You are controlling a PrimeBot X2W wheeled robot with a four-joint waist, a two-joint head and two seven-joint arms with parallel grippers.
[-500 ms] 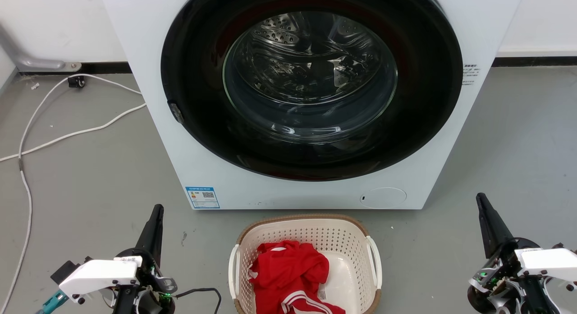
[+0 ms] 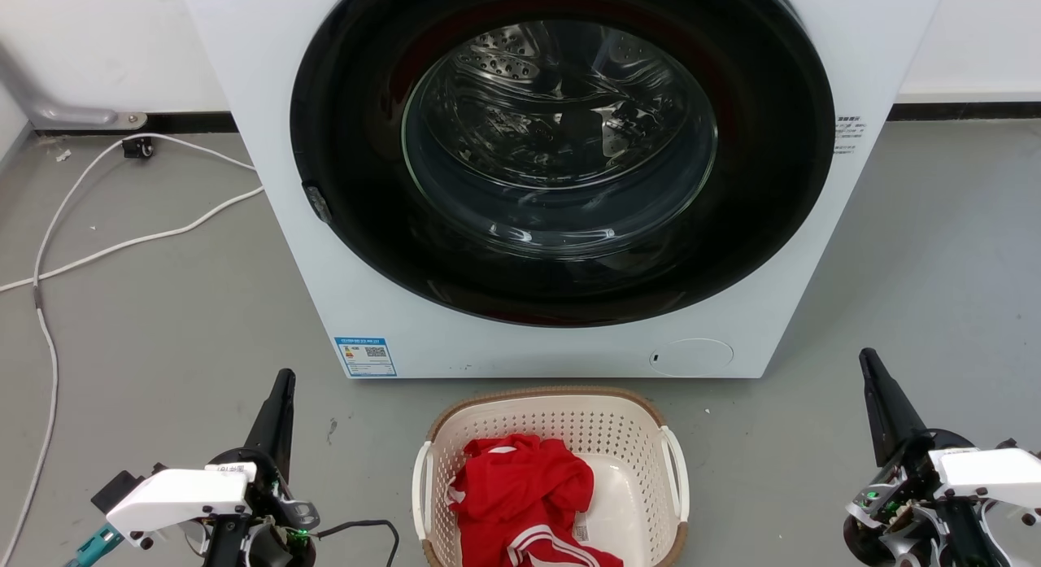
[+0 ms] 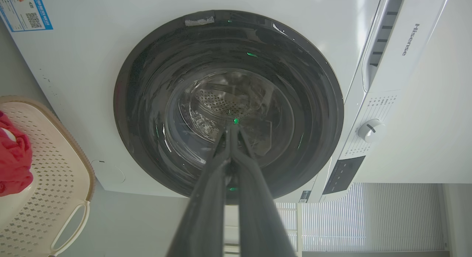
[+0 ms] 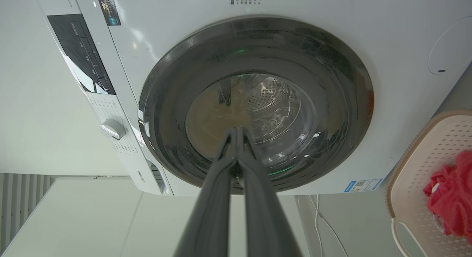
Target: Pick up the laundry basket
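Note:
The laundry basket (image 2: 618, 425), cream-white and perforated with a brown rim, sits on the floor just in front of the washer, bottom centre of the head view. A red garment (image 2: 524, 494) lies inside it. White handles show on its left (image 2: 422, 490) and right (image 2: 677, 461) sides. My left gripper (image 2: 282, 384) is shut, well left of the basket and apart from it. My right gripper (image 2: 868, 364) is shut, well to the basket's right. The left wrist view has the basket (image 3: 55, 176) at its left edge, the right wrist view has the basket (image 4: 420, 165) at its right edge; both grippers (image 3: 233, 128) (image 4: 238, 131) hold nothing.
A white front-loading washer (image 2: 325, 250) with a closed dark round door (image 2: 561, 152) stands right behind the basket. White cables (image 2: 122, 242) run across the grey floor at the left. Open floor lies on both sides of the basket.

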